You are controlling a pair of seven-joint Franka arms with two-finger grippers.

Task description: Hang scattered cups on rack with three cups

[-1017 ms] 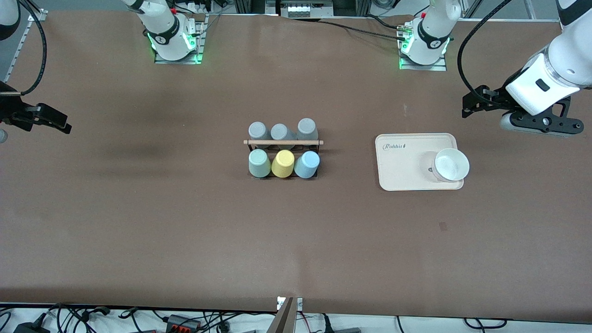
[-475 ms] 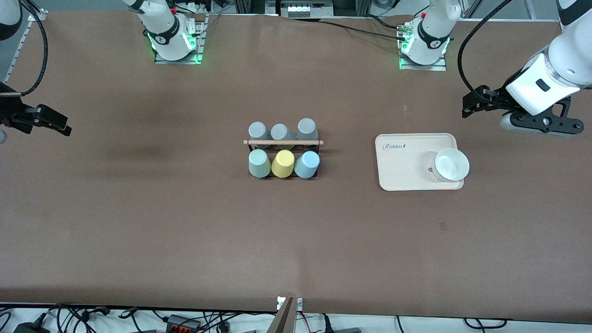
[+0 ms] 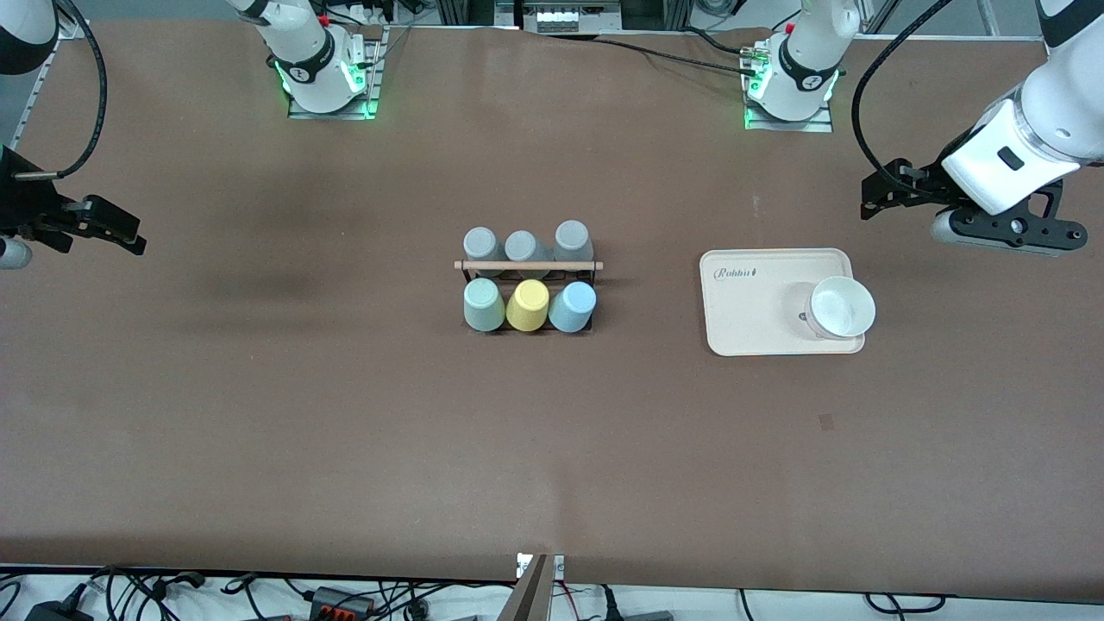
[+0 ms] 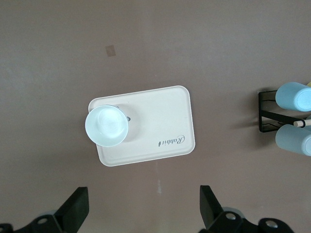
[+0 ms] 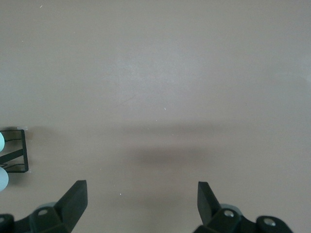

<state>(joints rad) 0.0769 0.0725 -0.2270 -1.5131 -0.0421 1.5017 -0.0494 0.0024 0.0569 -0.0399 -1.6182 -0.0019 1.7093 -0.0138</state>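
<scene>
The rack [image 3: 528, 266], a black wire frame with a wooden rod on top, stands mid-table. The mint green cup [image 3: 483, 304] and the light blue cup [image 3: 573, 307] sit upside down on its pegs on the side nearer the front camera, with a yellow cup [image 3: 528, 305] between them. My left gripper [image 3: 875, 194] hovers open and empty over bare table at the left arm's end; its wrist view shows the fingers [image 4: 77, 206] wide apart and the rack's end [image 4: 267, 116]. My right gripper [image 3: 116, 226] hangs open and empty over the right arm's end, its own gripper [image 5: 141, 201] over bare table.
Three grey cups [image 3: 522, 246] fill the rack's pegs farther from the front camera. A cream tray [image 3: 750, 310] lies between the rack and the left arm's end, with a white cup [image 3: 841, 307] upright on it. Both arm bases stand at the table's top edge.
My right gripper has shifted slightly toward the middle of the table. The left gripper and all cups have stayed put.
</scene>
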